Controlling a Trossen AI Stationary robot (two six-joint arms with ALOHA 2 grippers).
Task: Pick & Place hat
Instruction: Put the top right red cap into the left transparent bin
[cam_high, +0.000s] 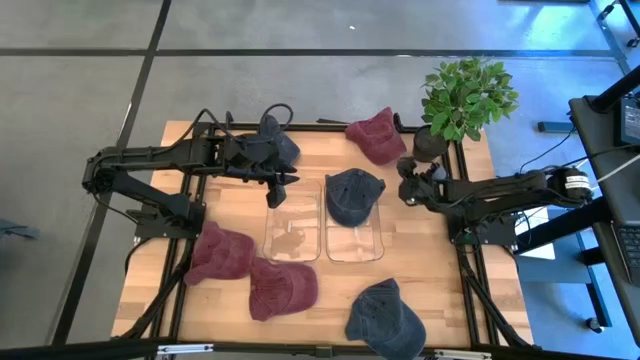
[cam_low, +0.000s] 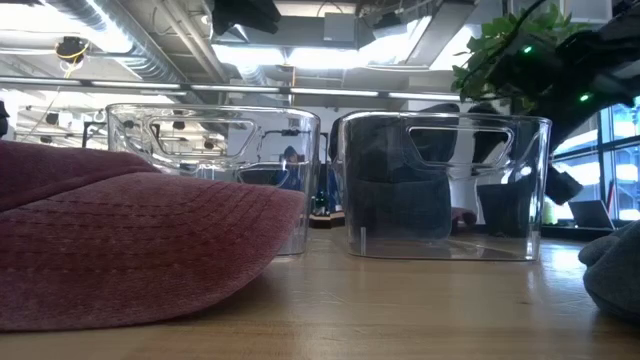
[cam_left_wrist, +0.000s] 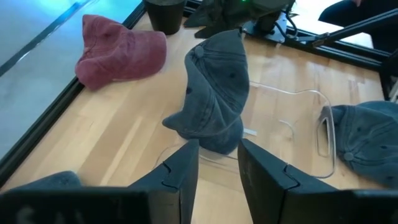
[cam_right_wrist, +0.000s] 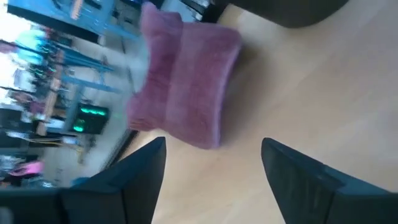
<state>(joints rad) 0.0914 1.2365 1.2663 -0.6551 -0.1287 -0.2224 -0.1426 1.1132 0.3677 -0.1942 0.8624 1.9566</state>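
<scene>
My left gripper (cam_left_wrist: 217, 152) (cam_high: 278, 185) is partly open and holds nothing, raised above the far end of the empty left clear bin (cam_high: 293, 232) (cam_low: 215, 170). The right clear bin (cam_high: 372, 245) (cam_low: 440, 185) holds a dark blue hat (cam_high: 353, 195) (cam_left_wrist: 364, 143). My right gripper (cam_right_wrist: 211, 146) (cam_high: 408, 180) is open and touches nothing. It hovers by a dark red hat (cam_right_wrist: 183, 81) (cam_high: 375, 137) that lies on the table near the far edge. My left gripper has nothing between its two fingers. The fingers slant downward toward the table's right side. A dark blue hat lies on the table at the far left, behind my left arm.
Two dark red hats (cam_high: 220, 255) (cam_high: 282, 288) lie at the near left, one of them large in the low view (cam_low: 130, 240). A dark blue hat (cam_high: 385, 318) lies at the near edge. A potted plant (cam_high: 465, 95) stands at the far right corner.
</scene>
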